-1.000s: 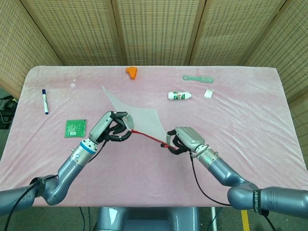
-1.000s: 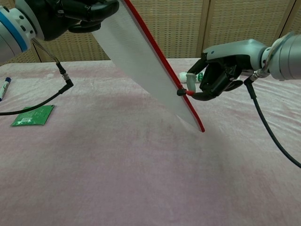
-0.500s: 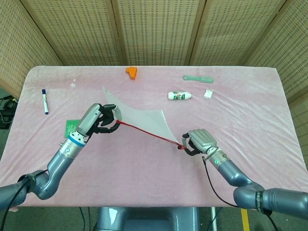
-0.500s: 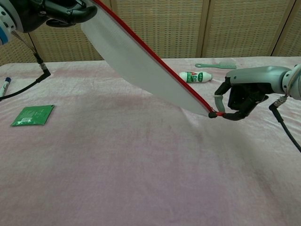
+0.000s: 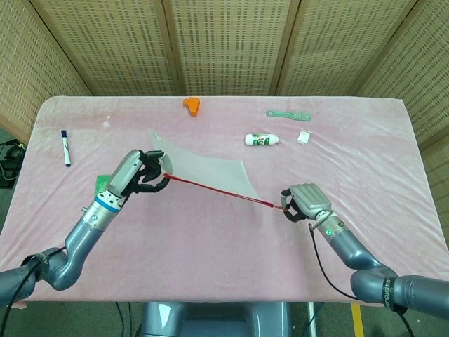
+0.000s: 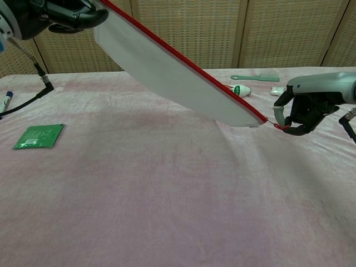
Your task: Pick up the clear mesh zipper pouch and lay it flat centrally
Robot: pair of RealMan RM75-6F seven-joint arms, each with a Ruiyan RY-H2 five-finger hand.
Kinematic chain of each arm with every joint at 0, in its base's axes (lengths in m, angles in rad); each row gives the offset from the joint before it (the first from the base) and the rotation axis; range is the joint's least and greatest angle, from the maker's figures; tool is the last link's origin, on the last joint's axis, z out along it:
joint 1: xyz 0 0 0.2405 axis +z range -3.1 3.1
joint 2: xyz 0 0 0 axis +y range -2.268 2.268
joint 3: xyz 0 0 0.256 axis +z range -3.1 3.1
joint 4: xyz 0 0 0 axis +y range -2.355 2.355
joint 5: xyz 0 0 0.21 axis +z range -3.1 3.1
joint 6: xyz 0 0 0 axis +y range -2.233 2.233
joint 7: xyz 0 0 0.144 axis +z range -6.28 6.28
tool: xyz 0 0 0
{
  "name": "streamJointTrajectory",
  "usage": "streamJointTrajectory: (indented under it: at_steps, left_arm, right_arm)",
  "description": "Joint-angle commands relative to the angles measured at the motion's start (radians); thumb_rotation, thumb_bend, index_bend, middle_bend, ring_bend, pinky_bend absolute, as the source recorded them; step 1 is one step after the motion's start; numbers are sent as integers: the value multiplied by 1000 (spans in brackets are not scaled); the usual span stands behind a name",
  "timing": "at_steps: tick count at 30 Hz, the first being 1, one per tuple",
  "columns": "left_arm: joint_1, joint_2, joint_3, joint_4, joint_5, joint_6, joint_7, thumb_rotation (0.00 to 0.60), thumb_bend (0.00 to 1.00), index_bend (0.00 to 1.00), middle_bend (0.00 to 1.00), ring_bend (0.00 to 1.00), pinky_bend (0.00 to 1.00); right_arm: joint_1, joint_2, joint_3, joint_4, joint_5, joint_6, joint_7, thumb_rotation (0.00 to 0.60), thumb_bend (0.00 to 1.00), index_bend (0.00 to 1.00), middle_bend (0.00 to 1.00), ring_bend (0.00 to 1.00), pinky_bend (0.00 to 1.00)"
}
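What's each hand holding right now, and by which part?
Both hold the mesh pouch, stretched above the table. The left hand grips its left end at the red zipper edge; the right hand pinches the red zipper pull at the right end.

Grey arms, black-fingered silver hands (blue band on left wrist).

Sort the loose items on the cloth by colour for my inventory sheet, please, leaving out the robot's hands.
Clear with red zipper: 1, the mesh pouch
Green: 2, the packet and the comb
Orange: 1, a small object
Blue and white: 1, the marker
White with green label: 1, the bottle
White: 1, a small wrapper
Total: 7
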Motion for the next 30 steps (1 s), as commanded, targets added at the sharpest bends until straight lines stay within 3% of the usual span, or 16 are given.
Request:
streamJointTrajectory:
  at_steps: [1, 2, 4, 5, 10, 12, 13, 15, 16, 17, 19, 20, 23, 30]
  left_arm:
    - [-2, 20, 31, -12, 31, -21, -3, 600, 91, 214, 984, 853, 1000]
    - [-1, 33, 39, -18, 41, -25, 1, 600, 7, 62, 981, 853, 999]
    - [6, 60, 52, -32, 52, -23, 33, 600, 0, 0, 970, 853, 997]
    - [12, 72, 56, -40, 53, -20, 52, 600, 0, 0, 963, 853, 996]
    - [72, 137, 71, -69, 34, 38, 202, 600, 0, 0, 931, 841, 977]
    - [99, 159, 75, -82, 17, 59, 262, 600, 0, 0, 880, 800, 949]
    - [116, 170, 79, -85, 8, 74, 299, 600, 0, 0, 809, 744, 900]
    - [171, 201, 95, -89, -24, 119, 416, 600, 0, 0, 585, 554, 701]
    - [201, 219, 107, -103, -46, 135, 480, 600, 0, 0, 400, 378, 524]
    - [211, 227, 111, -114, -55, 140, 505, 600, 0, 0, 214, 197, 334]
    - [263, 264, 130, -156, -109, 161, 608, 600, 0, 0, 29, 21, 95]
    - [298, 288, 148, -182, -138, 177, 657, 600, 0, 0, 0, 0, 26]
    - [376, 331, 185, -256, -174, 237, 754, 600, 0, 0, 0, 0, 0]
    - [513, 334, 253, -251, -97, 365, 719, 600, 0, 0, 0, 0, 0]
  right_arm:
    - [-12, 7, -4, 9, -38, 18, -12, 600, 527, 374, 982, 950, 1000]
    - [-16, 11, -6, 11, -48, 27, -20, 600, 268, 185, 971, 950, 1000]
    - [-30, 20, -15, 12, -80, 57, -43, 600, 31, 30, 953, 946, 1000]
    - [-38, 25, -19, 13, -99, 75, -54, 600, 4, 7, 947, 944, 1000]
    - [-106, 69, -53, 0, -223, 206, -104, 600, 0, 0, 902, 923, 1000]
    - [-139, 86, -61, -3, -270, 254, -91, 600, 0, 0, 849, 891, 995]
    - [-160, 95, -65, -3, -296, 285, -78, 600, 0, 0, 786, 846, 959]
    - [-224, 117, -80, 14, -376, 386, -38, 600, 0, 0, 601, 669, 789]
    - [-257, 127, -93, 27, -413, 429, -16, 600, 0, 0, 412, 455, 594]
    - [-269, 130, -96, 32, -428, 445, -7, 600, 0, 0, 272, 292, 460]
    - [-324, 137, -104, 50, -463, 521, 23, 600, 0, 0, 63, 61, 242]
    - [-361, 138, -108, 56, -478, 572, 45, 600, 0, 0, 13, 11, 153]
    - [-445, 123, -123, 94, -530, 682, 92, 600, 0, 0, 0, 0, 11]
    - [-567, 94, -142, 141, -597, 812, 121, 600, 0, 0, 0, 0, 0]
